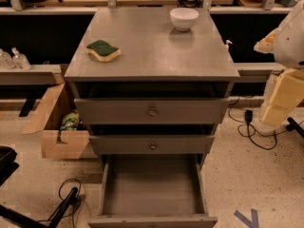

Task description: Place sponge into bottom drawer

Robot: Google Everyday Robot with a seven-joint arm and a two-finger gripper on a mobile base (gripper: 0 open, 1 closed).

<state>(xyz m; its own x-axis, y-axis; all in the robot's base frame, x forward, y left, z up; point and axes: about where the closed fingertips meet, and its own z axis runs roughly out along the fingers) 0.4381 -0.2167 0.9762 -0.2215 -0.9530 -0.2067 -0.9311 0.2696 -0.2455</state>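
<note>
The sponge (pixel 103 50), dark green on top over pale yellow foam, lies on the left side of the grey cabinet top (pixel 152 56). The bottom drawer (pixel 153 186) is pulled out wide open, and its flat grey floor is bare. My gripper is in view. It shows open, white and cream, at the right edge, to the right of the cabinet and apart from the sponge.
A white bowl (pixel 184 18) stands at the back right of the cabinet top. Two upper drawers with round knobs (pixel 152 112) are slightly out. A cardboard box (pixel 59 122) sits on the floor at the left. Cables (pixel 251 132) lie at the right, and black gear (pixel 61 208) sits at the bottom left.
</note>
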